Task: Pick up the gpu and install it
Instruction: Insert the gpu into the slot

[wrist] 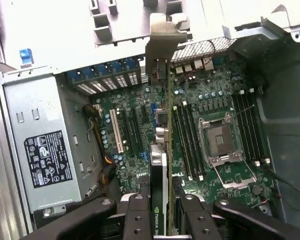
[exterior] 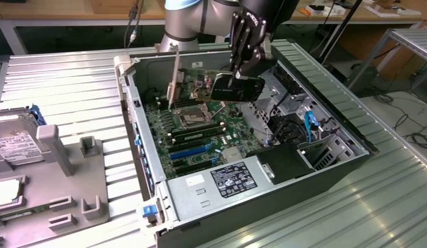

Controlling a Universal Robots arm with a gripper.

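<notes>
A ribbed metal table [exterior: 378, 206] carries an open computer case [exterior: 316, 194] lying on its side. On the exterior view's left, a grey holder [exterior: 75, 170] sits with a silver labelled hard drive [exterior: 13, 144] at its edge. At the near end of the case lies the power supply [exterior: 220, 183] [wrist: 45, 160], its black sticker facing up. Beyond it spreads the green motherboard [exterior: 199, 129] [wrist: 215, 100], with memory sticks [exterior: 196, 133] [wrist: 185, 145] seated beside the bare processor socket [exterior: 188, 118] [wrist: 221, 140]. A blue cable [exterior: 310, 124] loops through the drive bay on the exterior view's right.

Over the far part of the board, the gripper [exterior: 239, 72] [wrist: 163, 205] has its black fingers [wrist: 136, 220] closed partway, clamped on both faces of the graphics card [exterior: 234, 89] [wrist: 162, 165]. The card hangs on edge above the board, in line between the expansion slots and the memory sticks. Its silver bracket [exterior: 175, 77] [wrist: 162, 45] points toward the rear wall of the case. Its lower edge does not touch a slot. The grey robot arm [exterior: 189, 18] rises behind the case, with wooden desks [exterior: 62, 10] across the background.
</notes>
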